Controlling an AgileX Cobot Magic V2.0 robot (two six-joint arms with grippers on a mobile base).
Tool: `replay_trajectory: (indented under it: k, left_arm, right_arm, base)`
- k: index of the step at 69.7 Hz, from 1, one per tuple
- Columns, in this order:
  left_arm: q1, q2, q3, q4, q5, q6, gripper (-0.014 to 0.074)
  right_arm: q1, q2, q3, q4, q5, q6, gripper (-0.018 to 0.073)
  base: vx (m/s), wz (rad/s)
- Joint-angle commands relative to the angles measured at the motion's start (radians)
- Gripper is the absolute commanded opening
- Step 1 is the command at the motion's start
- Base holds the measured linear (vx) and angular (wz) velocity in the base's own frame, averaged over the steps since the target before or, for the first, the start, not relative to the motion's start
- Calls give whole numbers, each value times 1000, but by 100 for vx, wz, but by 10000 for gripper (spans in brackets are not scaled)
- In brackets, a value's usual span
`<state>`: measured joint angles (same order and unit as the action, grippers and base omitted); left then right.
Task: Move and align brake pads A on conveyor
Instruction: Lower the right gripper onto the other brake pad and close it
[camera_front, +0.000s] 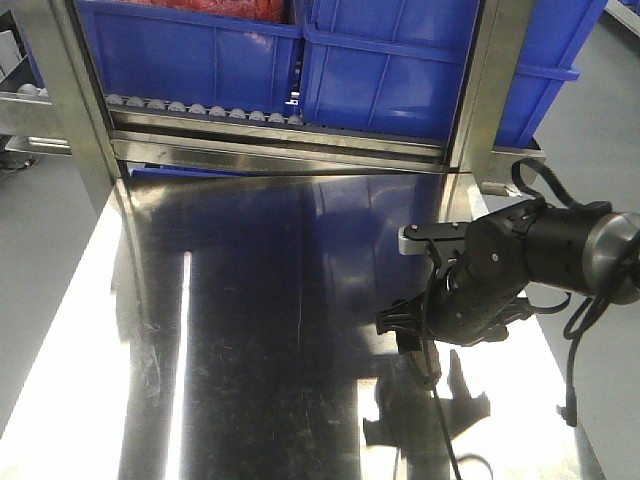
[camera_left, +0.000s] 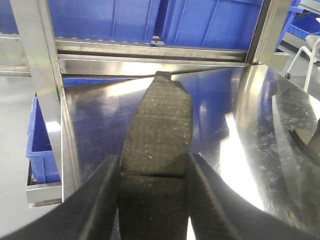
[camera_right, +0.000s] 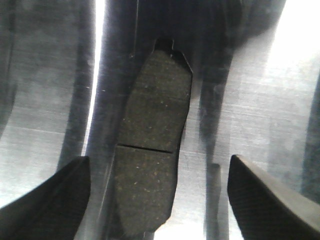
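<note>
Over on the left, the left gripper (camera_left: 152, 161) is clamping a pad (camera_left: 160, 115) by its near half, with fingers pressing on both long edges beside the groove. That pad is riding above the steel surface (camera_left: 240, 150), and its long axis is pointing straight away from the wrist toward the rack (camera_left: 150, 50) and the blue bins (camera_left: 210, 20).

Further right, the right gripper (camera_right: 159, 160) is hovering low over the steel surface with its jaws spread wide, holding nothing. A second pad (camera_right: 152, 135) is lying flat on the steel directly beneath it. It is sitting between the two fingers, touching neither, nearer the one on the left of the wrist view. Its long axis is running along the wrist's line of sight, across the closing direction, so the fingers are facing its long edges. I'd judge a straight descent with a slight sideways shift would centre the grasp. The right arm is plainly the nearer one.

I cannot make out from any view what the conveyor is, so I cannot tell which way it lies.
</note>
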<state>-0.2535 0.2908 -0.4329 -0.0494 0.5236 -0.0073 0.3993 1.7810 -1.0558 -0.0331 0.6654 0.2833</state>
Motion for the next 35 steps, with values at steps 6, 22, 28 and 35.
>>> replay_trajectory:
  k: [6, 22, 28, 35]
  left_arm:
    - [-7, 10, -26, -7, -92, -1, 104]
    - [-7, 10, -26, -7, -92, -1, 104]
    - [-7, 10, -26, -7, -92, -1, 104]
    - [-7, 10, -26, -7, -92, -1, 104]
  right_arm:
    - [1, -9, -28, -5, -50, -20, 531]
    - [1, 1, -28, -5, -79, -20, 524]
    - [1, 1, -28, -7, -82, -20, 497]
    - [1, 1, -28, -12, -82, -20, 438]
  base:
    - [0, 0]
    - [0, 0]
    - [0, 0]
    - [0, 0]
